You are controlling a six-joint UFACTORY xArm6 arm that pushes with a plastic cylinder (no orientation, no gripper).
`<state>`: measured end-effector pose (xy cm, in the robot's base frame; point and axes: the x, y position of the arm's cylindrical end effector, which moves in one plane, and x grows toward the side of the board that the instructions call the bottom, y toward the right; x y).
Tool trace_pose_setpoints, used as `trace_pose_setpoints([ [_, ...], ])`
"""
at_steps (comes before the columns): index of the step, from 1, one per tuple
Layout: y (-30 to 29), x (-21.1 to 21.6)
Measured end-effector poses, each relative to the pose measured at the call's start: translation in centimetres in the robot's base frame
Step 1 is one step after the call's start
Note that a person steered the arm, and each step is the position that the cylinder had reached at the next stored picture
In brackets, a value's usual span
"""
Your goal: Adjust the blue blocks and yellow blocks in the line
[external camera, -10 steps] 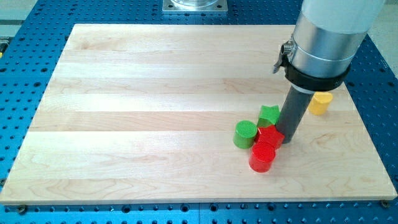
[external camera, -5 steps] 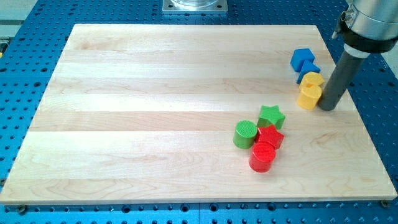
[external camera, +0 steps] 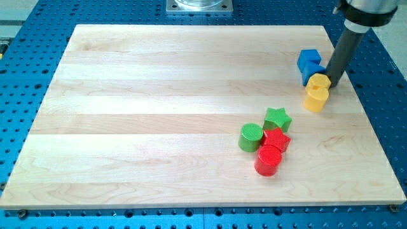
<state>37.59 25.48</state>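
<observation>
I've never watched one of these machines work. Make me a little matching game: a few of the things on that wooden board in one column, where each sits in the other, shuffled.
Things:
1. red round block
2. blue cube
3. green star block
4. my tip

Places:
A. nearest the view's top, of the blocks
B. right beside the top yellow block, on the view's right
C. nearest the view's bottom
D. just above the red star block

Pairs: 1-C, 2-A, 3-D, 4-B

Illumination is bright, even and diffuse, apparently from overhead. The pale wooden board [external camera: 178,108] shows no glare, only a faint sheen. Shadows are short and soft (darkest beside the green cylinder block [external camera: 250,137] and the red cylinder block [external camera: 268,159]). Focus is sharp throughout; edge lines stay straight, without visible distortion.
</observation>
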Motion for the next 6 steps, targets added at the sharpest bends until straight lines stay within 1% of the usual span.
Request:
trace_pose_setpoints([
  [1,0.0,-1.5],
  [2,2.0,-2.7],
  [5,1.1,-7.0],
  [6,-5.3,-9.0],
])
